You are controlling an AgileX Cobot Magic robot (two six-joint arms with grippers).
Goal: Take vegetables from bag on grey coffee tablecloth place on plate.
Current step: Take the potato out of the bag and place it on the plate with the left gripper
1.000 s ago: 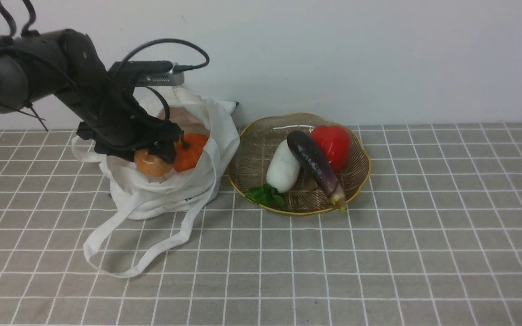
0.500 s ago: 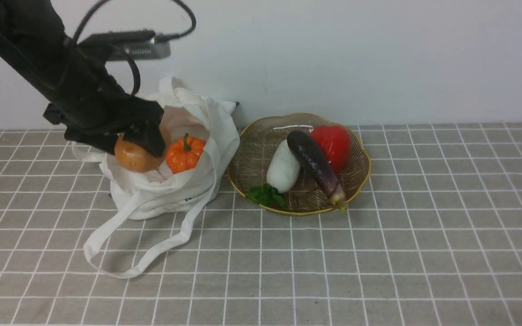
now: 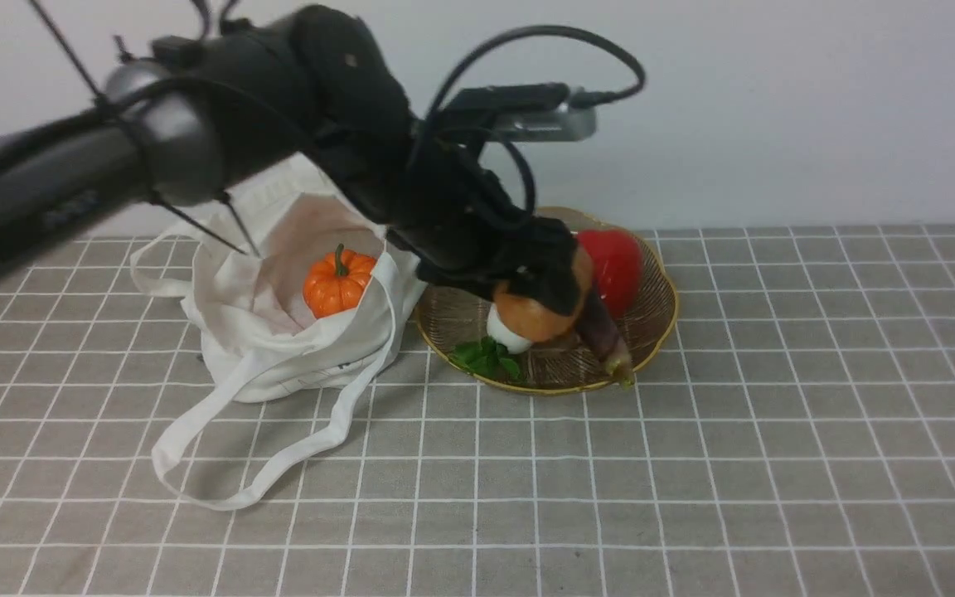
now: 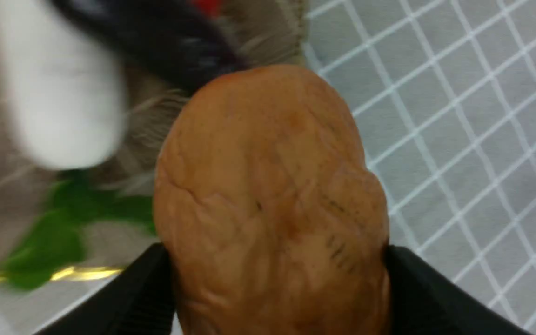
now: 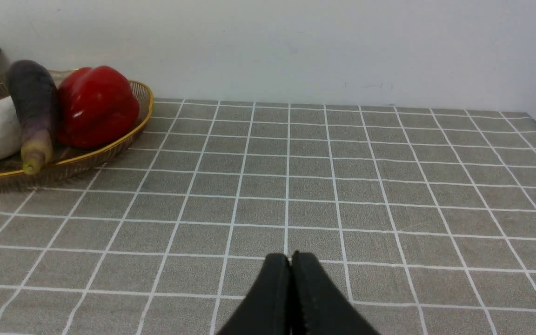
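Note:
My left gripper [image 3: 545,298] is shut on the tan-brown potato [image 3: 537,319] and holds it just above the brown ribbed plate [image 3: 660,319]. In the left wrist view the potato [image 4: 268,204] fills the space between the black fingers [image 4: 417,288]. The orange pumpkin [image 3: 338,282] sits inside the off-white bag [image 3: 278,348] on the grey checked tablecloth [image 3: 693,464]. The plate holds a red pepper [image 3: 614,257], a purple eggplant [image 3: 606,336], a white radish [image 3: 504,336] and green leaves [image 3: 486,356]. My right gripper [image 5: 291,265] is shut and empty, low over bare cloth right of the plate [image 5: 110,149].
The bag's long strap [image 3: 245,464] loops forward over the cloth. A white wall [image 3: 776,108] runs close behind the bag and plate. The left arm [image 3: 196,141] reaches across above the bag.
My left gripper has lifted the potato out of the bag and carried it right, to above the plate. The pumpkin stays in the bag.

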